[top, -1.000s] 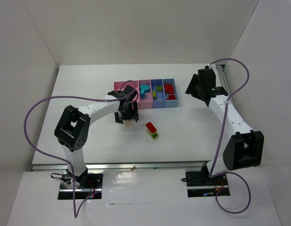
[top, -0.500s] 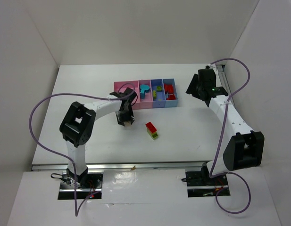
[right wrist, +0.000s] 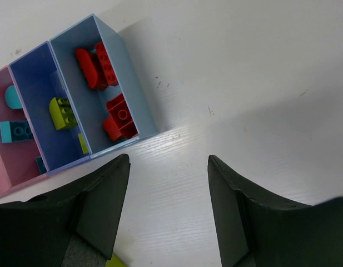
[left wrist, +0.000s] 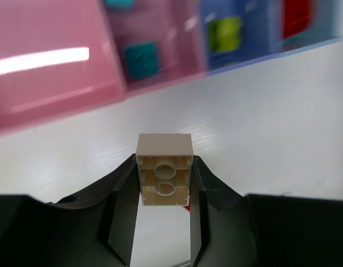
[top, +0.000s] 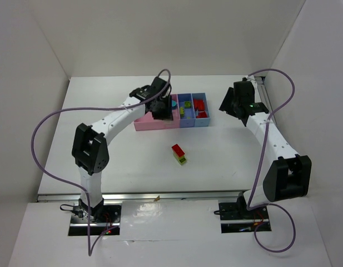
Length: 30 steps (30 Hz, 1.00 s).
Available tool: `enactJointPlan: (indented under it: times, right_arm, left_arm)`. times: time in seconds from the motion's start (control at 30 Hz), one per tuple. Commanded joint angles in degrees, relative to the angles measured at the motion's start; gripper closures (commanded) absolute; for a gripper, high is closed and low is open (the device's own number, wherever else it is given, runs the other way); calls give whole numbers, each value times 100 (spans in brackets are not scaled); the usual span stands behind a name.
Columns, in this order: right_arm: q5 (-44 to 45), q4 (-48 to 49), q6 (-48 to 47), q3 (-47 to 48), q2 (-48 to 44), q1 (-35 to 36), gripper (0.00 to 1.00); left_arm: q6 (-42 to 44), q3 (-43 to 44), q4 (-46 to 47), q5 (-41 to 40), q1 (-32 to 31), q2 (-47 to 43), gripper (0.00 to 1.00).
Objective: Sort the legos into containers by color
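Drop-off step, probably: beige brick (left wrist: 164,172) was clamped in the left gripper (top: 160,109), wide pink bin (left wrist: 49,83) at upper left needed reaching; right gripper (right wrist: 168,161) was spread, empty.

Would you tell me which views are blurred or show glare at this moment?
Left wrist: the bins are smeared, with a white glare streak on the wide pink bin; the beige brick is sharp. Right wrist: crisp, with a soft shadow on the table. Top external: sharp, evenly lit.

White table (top: 227,158) carries a row of four joined bins (top: 160,124); one red-and-green brick (top: 179,154) lies nearer than the bins, apart from them.
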Motion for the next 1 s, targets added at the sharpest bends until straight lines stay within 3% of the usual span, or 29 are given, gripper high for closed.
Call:
enactJointPlan:
  times: [0.0,0.27,0.43,0.53,0.67,0.8,0.97]
  right_arm:
    - [95,142,43,-72,-287,43,34]
    - [314,-42,-9,-19,-402,43,34]
    - [385,-42,-62,-72,-463,43,34]
    - [271,10,-62,-133,-349,43,34]
    - [271,10,-9,-72,-296,43,34]
    - [376,-42,-70,-10,-296,43,34]
    - [429,-42,-71,-71,-349,43,34]
  left_arm:
    - [569,753,173,321,-42,197,70]
    - [516,2537,341,479,10,1323,72]
    - [516,2390,420,426,300,1271,72]
    - [594,2248,657,1250,406,1261,72]
    - [526,2766,772,2218,353,1666,76]
    - [-45,2103,1053,2079,616,1439,77]
    - [94,1169,922,1096,1283,832,77]
